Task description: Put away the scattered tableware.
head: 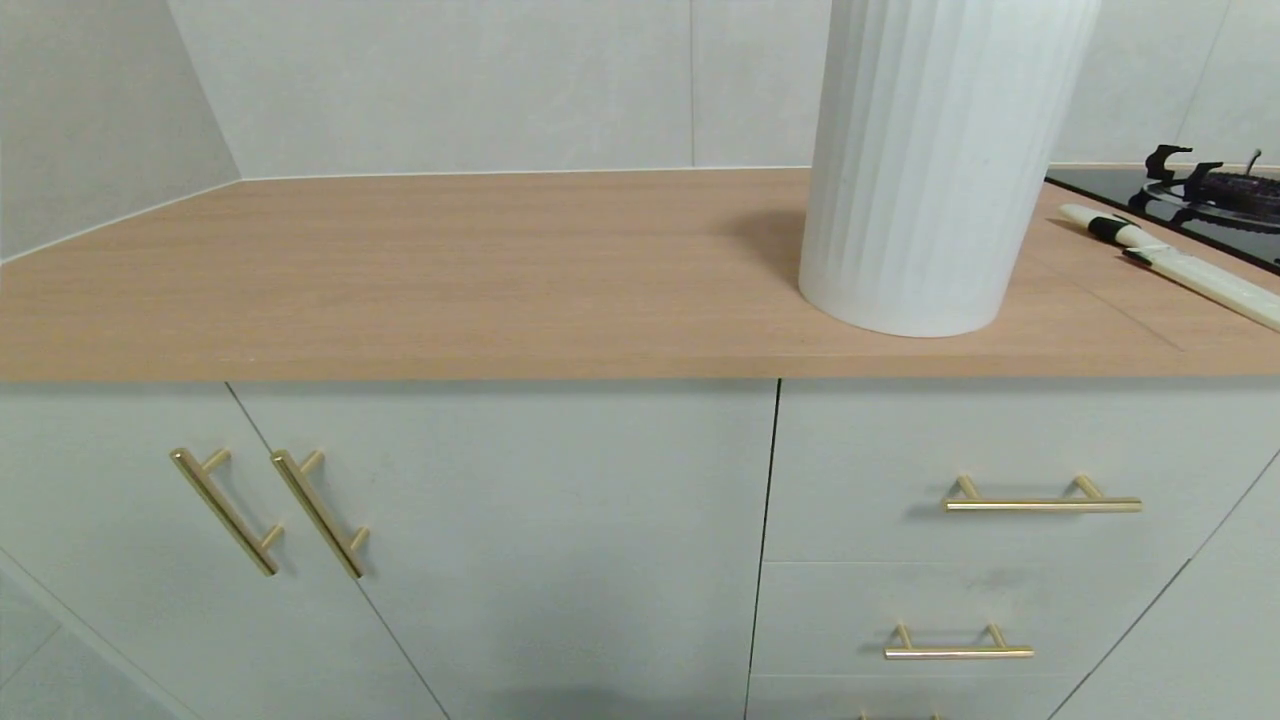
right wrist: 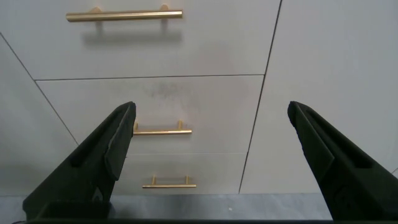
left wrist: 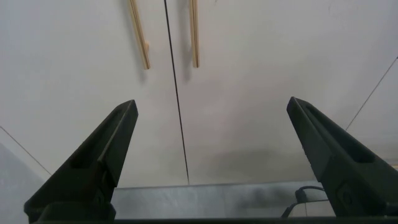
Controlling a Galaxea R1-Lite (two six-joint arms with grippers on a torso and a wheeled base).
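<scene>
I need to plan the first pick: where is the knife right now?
In the head view, the knife lies on the wooden counter at the robot's far right, between the white ribbed vase and the black stove.

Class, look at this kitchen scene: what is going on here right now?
Nothing is being handled yet. Both hands are open and empty: the left hand faces the cupboard doors, the right hand faces the drawers. On the counter a knife lies between a tall white ribbed container and the stove.
</scene>
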